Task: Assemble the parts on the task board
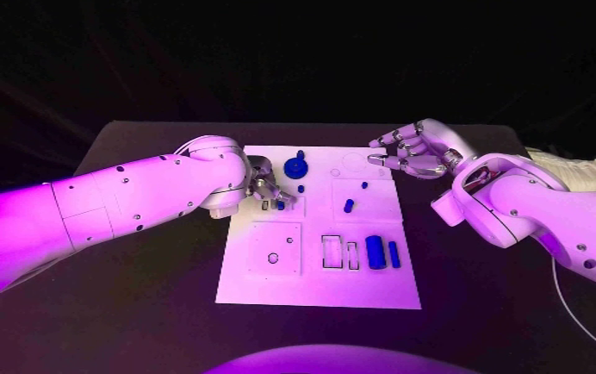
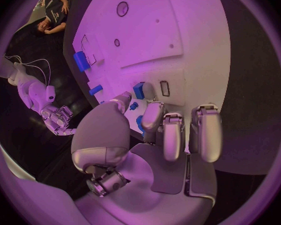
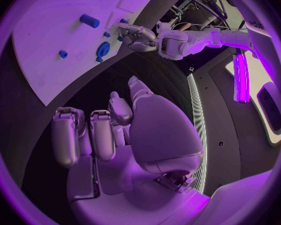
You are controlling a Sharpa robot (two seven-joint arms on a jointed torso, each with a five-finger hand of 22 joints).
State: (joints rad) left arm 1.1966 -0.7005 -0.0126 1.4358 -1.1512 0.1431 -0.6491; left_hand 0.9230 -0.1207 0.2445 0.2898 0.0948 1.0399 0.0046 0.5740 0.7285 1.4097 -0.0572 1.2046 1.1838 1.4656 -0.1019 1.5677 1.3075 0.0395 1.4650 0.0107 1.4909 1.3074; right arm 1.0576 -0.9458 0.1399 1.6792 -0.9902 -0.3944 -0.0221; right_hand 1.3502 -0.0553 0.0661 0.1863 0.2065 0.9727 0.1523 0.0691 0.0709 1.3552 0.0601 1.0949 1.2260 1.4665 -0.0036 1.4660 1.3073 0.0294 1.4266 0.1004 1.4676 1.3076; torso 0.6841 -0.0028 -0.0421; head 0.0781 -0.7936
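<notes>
The worktop [image 1: 149, 279] carries the white board [image 1: 317, 283]. Left hand [image 1: 266, 186] sits over its far-left corner, fingers [image 2: 172, 135] near a small blue part [image 2: 138, 90]; whether they grip it, I cannot tell. Right hand [image 1: 416, 152] hovers, fingers loosely curled, empty. Next, probably seating that part.

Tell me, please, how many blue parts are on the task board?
8: gear far middle, peg beside it, two studs and short piece mid-board, block and bar near edge, small part at the left hand; more may be hidden.
</notes>
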